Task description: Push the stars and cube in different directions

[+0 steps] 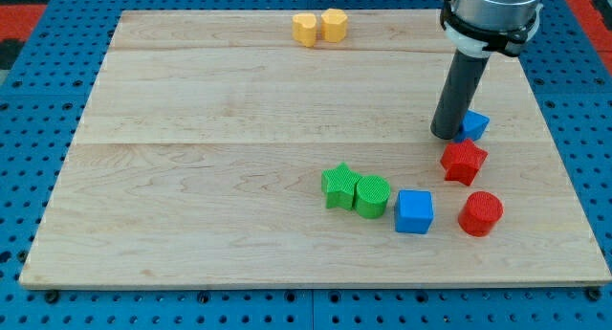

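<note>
My tip (pixel 446 135) rests on the board at the view's right, touching the left side of a small blue block (pixel 475 125), which the rod partly hides. A red star (pixel 464 162) lies just below and right of my tip. A blue cube (pixel 414 212) sits lower, toward the view's bottom. A green star (pixel 338 187) lies left of the cube, touching a green cylinder (pixel 372 196).
A red cylinder (pixel 480 214) stands right of the blue cube. Two yellow blocks (pixel 305 30) (pixel 334 25) sit side by side at the view's top edge of the wooden board (pixel 191 158). A blue pegboard surrounds the board.
</note>
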Controlling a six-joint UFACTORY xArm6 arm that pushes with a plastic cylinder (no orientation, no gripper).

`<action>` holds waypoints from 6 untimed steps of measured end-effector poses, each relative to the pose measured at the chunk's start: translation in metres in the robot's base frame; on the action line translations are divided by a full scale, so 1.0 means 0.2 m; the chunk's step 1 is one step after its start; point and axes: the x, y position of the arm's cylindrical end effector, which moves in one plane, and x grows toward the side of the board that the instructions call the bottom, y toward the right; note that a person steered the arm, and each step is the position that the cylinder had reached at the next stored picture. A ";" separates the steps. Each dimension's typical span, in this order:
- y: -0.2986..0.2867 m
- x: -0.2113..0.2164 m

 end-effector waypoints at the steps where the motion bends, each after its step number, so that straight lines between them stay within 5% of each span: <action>1: -0.05 0.07; 5: -0.35 0.38; 6: -0.20 0.39</action>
